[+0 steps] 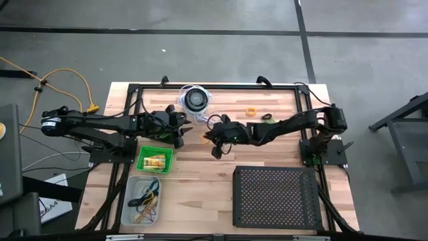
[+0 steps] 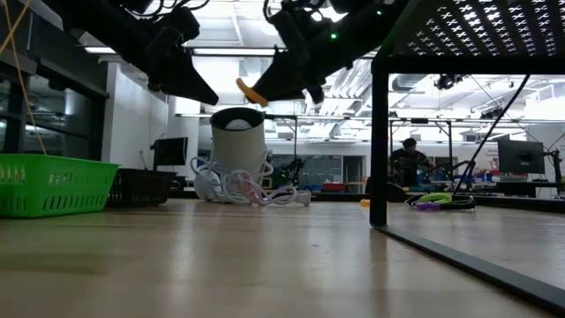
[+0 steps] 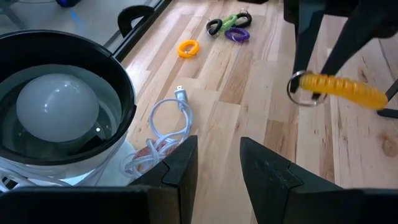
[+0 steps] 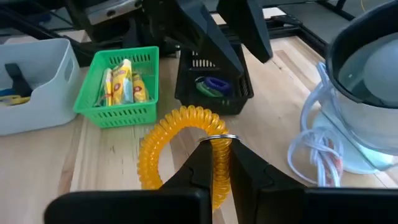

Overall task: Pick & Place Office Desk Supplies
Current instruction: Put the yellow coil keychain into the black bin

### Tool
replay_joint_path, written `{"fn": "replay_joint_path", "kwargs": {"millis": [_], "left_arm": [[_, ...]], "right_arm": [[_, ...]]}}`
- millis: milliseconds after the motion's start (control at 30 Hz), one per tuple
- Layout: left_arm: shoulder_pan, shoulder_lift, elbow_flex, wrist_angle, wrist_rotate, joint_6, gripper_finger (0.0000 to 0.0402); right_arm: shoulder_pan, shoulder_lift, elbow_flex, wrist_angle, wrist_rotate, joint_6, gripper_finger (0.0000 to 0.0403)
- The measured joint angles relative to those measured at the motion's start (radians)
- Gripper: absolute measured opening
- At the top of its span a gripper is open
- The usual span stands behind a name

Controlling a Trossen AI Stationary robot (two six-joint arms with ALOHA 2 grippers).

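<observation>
Green mesh marks the small basket (image 1: 155, 161) at the left front of the tabletop (image 1: 200, 167), with yellow packets inside; a pale bin (image 1: 144, 201) of cables and tools sits just in front of it. Next rightward, the left pincer (image 1: 182, 131) hangs above the wood beside the black-rimmed lamp with its white cord (image 1: 195, 100), its fingers (image 3: 180, 163) parted by a narrow gap and holding nothing. Facing it near the middle, the right pincer (image 4: 215, 163) is closed on a yellow coiled ring (image 4: 180, 146), carried clear of the surface. A small dark basket (image 4: 214, 84), already holding purple and green rings, lies straight ahead of the right pincer, beside the green one and under the left arm. Judgement: that dark basket is the likely drop, so the move runs leftward, and the left arm is the one placed to make it. Farther right, an orange ring (image 1: 251, 111) and a cluster of black, green and purple rings remain loose, nearer the right arm. The large perforated tray (image 1: 274, 195) occupies the right front.
</observation>
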Motion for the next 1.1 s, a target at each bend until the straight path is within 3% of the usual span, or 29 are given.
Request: {"fn": "replay_joint_path", "kwargs": {"millis": [933, 1100], "left_arm": [[0.000, 0.000, 0.000, 0.042, 0.002, -0.023, 0.0113], [0.000, 0.000, 0.000, 0.081, 0.155, 0.099, 0.0113]], "right_arm": [[0.000, 0.015, 0.020, 0.002, 0.000, 0.027, 0.0019], [0.000, 0.015, 0.020, 0.002, -0.001, 0.027, 0.0019]]}}
